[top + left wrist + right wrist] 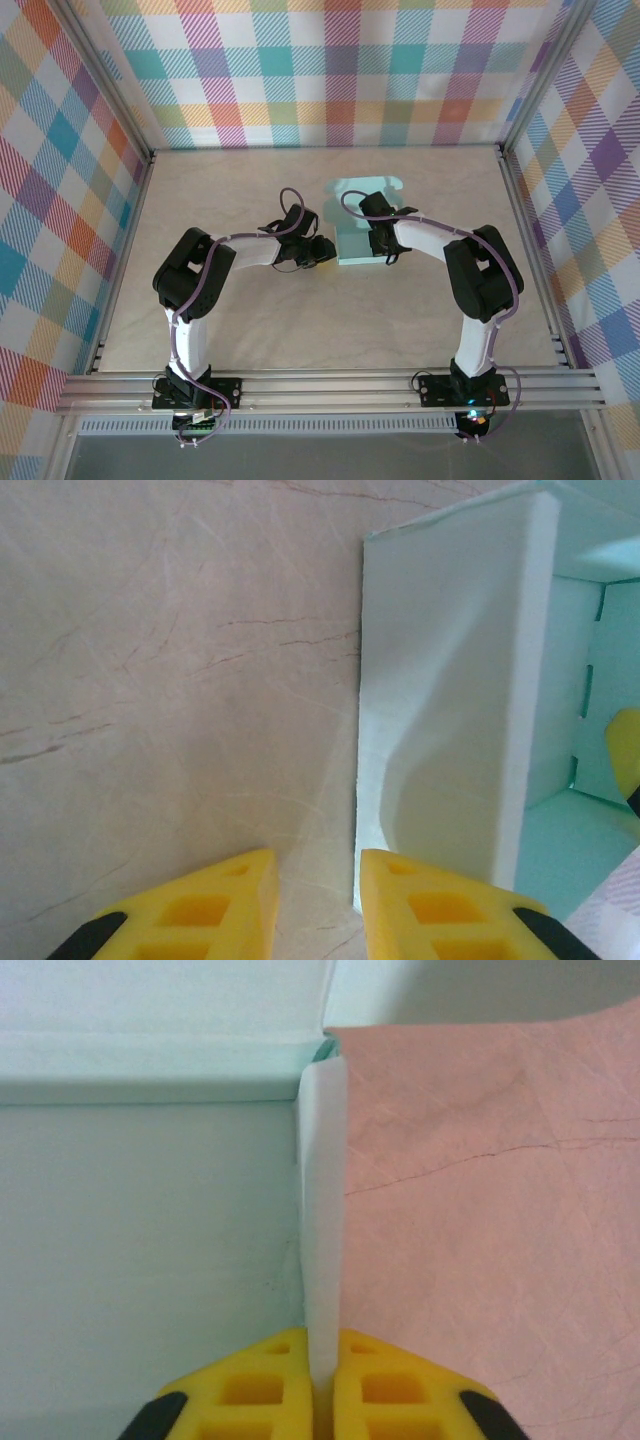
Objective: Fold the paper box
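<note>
Right wrist: pincer (322, 1352) on paper box (150, 1220)

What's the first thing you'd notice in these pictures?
The bright checked walls all around the table jump out first. In the middle of the table sits a pale mint box, half folded. Up close, the yellow right claw pinches one thin flap of it, and the left claw stands open beside another flap.
</note>
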You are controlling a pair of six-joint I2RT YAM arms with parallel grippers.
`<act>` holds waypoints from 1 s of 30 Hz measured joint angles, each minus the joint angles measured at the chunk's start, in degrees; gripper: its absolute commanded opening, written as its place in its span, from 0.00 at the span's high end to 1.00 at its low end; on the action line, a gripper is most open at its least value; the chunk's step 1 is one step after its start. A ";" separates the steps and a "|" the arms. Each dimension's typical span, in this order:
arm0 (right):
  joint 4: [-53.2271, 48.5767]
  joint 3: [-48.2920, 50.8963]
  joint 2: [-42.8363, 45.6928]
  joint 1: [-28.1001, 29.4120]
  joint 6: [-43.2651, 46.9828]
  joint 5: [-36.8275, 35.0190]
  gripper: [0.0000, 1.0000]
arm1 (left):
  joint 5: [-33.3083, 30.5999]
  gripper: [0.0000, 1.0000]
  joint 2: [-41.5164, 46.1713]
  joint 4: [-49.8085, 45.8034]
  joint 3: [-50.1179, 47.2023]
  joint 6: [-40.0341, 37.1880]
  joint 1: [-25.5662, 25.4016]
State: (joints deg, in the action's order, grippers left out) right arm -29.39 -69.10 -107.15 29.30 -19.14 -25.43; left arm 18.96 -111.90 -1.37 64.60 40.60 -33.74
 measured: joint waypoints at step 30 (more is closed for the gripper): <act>7.61 2.27 3.30 -0.85 -1.01 14.58 0.55 | -16.59 0.34 21.29 -5.44 -10.03 -8.04 -0.13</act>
State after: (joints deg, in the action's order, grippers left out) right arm -21.78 -66.83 -103.85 28.45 -20.14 -10.85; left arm 2.37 -90.61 -6.81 54.57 32.56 -33.87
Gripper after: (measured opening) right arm 0.444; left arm 0.600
